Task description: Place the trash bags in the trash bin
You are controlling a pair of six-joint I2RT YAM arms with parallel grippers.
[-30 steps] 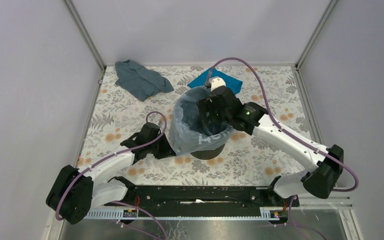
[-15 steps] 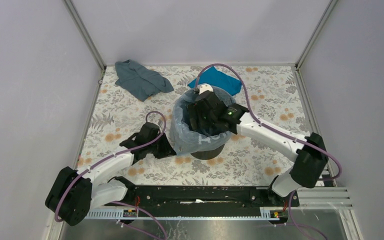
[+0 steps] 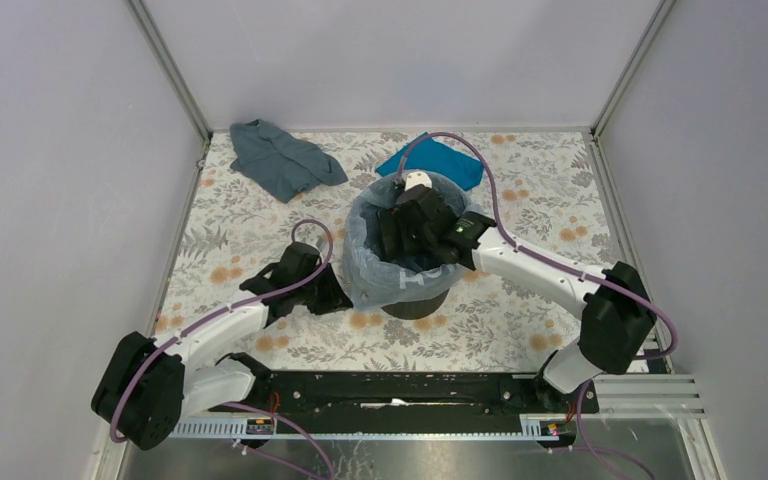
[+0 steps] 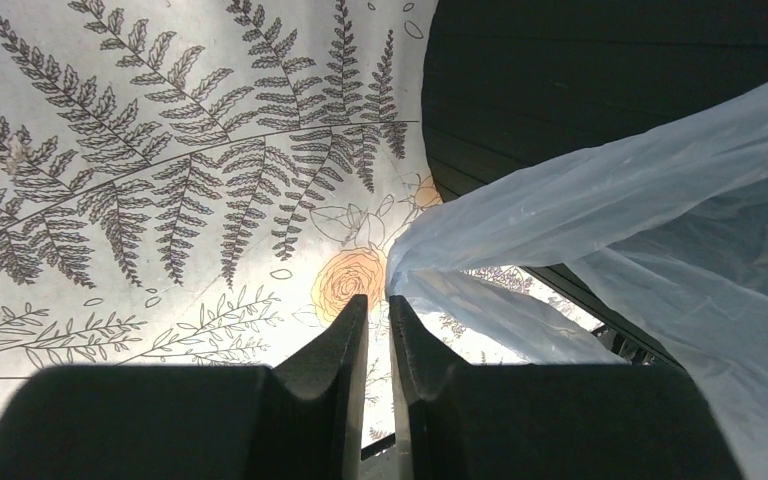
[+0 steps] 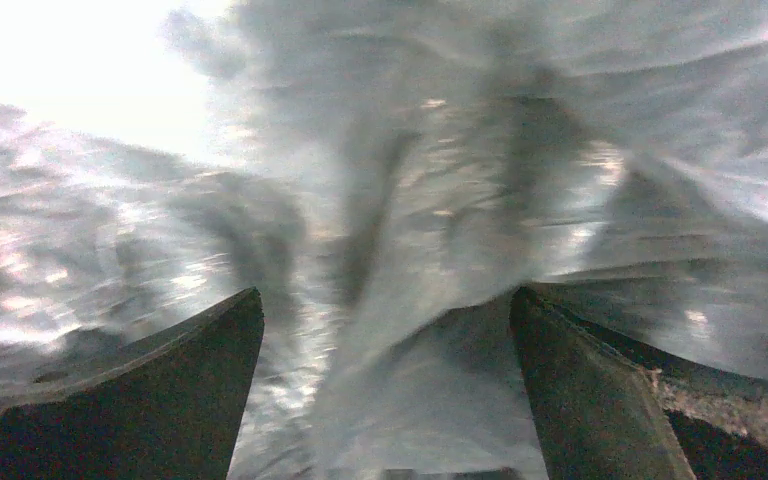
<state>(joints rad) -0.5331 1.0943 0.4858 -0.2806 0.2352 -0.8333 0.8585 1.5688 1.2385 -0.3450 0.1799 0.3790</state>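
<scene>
1. The trash bin [image 3: 428, 298] stands upright near the middle of the flower-patterned desk [image 3: 520, 320].
2. The trash bag [image 3: 363, 268], a thin pale blue film, lines the bin's mouth and spills over its left side down toward the desk.
3. The left pincer [image 3: 338, 300] sits low, just beside the bin's left wall. In the left wrist view, the left pincer [image 4: 378, 305] has its jaws drawn narrow, a gathered corner of the bag [image 4: 600, 200] at its right tip just above the desk [image 4: 160, 150], with the bin's dark wall [image 4: 560, 80] close behind.
4. The right pincer [image 3: 400, 243] reaches down into the bin's mouth from above. In the right wrist view, the right pincer [image 5: 385, 310] has its jaws spread wide, with glossy, wrinkled film [image 5: 440, 180] filling the gap and nothing gripped.
5. A grey-blue cloth [image 3: 282, 158] lies crumpled at the far left of the desk; a teal cloth [image 3: 440, 160] lies just behind the bin.
</scene>
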